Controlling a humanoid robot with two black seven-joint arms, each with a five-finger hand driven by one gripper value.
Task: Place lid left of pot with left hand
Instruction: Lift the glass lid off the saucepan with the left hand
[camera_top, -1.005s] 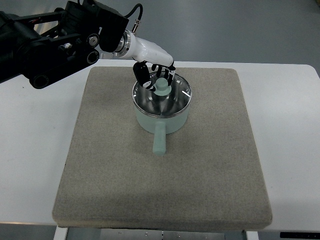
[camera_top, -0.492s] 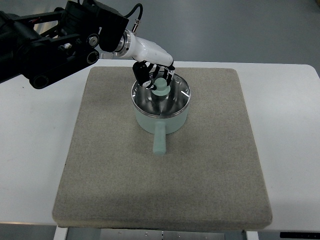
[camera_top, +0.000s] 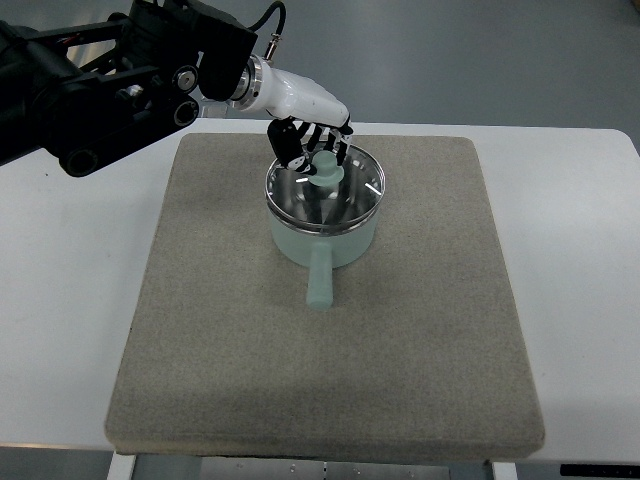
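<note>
Now left hand (camera_top: 312, 135) grips glass lid (camera_top: 324, 187) knob.

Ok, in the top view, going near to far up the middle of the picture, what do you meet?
Near edge of the grey mat → pot handle → pot → lid with its knob → left hand at the knob.
</note>
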